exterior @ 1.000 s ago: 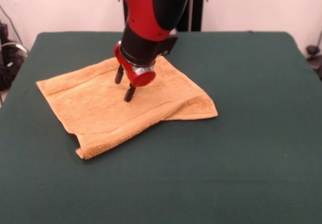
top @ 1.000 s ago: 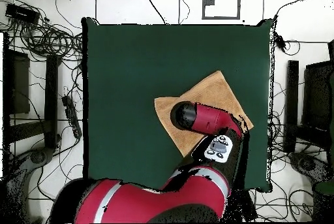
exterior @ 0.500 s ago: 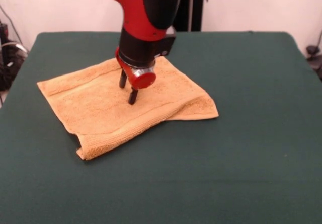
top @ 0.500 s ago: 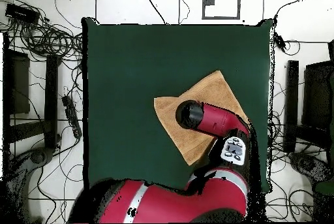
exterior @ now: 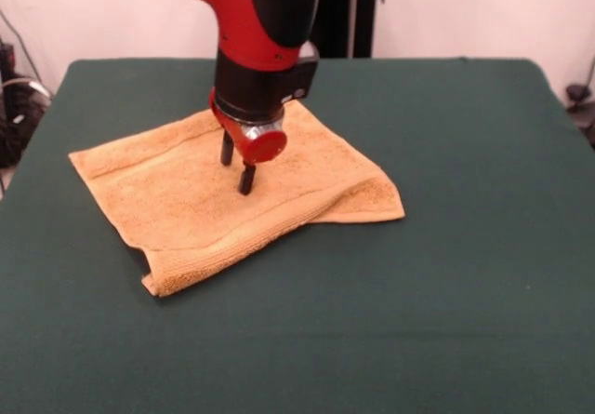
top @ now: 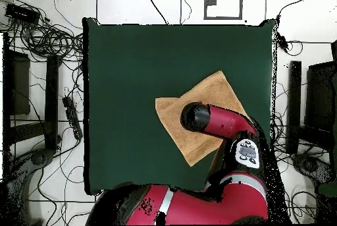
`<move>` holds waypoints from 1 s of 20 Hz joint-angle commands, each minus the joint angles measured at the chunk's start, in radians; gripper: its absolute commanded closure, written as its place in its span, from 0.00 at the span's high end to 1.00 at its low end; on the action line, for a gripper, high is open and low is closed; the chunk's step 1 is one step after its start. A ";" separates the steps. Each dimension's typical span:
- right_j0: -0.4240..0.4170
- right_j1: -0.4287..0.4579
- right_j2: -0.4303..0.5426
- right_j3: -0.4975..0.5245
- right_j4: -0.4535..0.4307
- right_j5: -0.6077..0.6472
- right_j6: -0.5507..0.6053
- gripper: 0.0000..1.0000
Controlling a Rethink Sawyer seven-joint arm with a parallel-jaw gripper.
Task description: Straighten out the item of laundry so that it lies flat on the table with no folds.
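The orange-tan terry towel (exterior: 223,195) lies on the dark green tabletop (exterior: 446,247), toward the left of the front view and a little behind centre; in the overhead view the towel (top: 176,111) sits right of centre, turned like a diamond, one corner aimed at the far edge and another at the robot's base; its long axis in the front view runs from the left corner down and across to the right corner near the tabletop's middle. The right corner is doubled, an upper layer lying over a lower one, and the near-left corner shows a thick folded hem; a woven band runs along the near edge. The red and black arm (exterior: 260,23) comes down over the towel's middle; the gripper (exterior: 236,163) has its two dark jaws wide open, holding nothing, tips at or just above the cloth, contact not certain. Against half a second ago the wrist has shifted slightly left and the overhead arm has swung further right; the towel lies as before.
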 commanded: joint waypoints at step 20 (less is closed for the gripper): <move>0.270 0.076 -0.111 -0.236 -0.174 0.160 0.027 1.00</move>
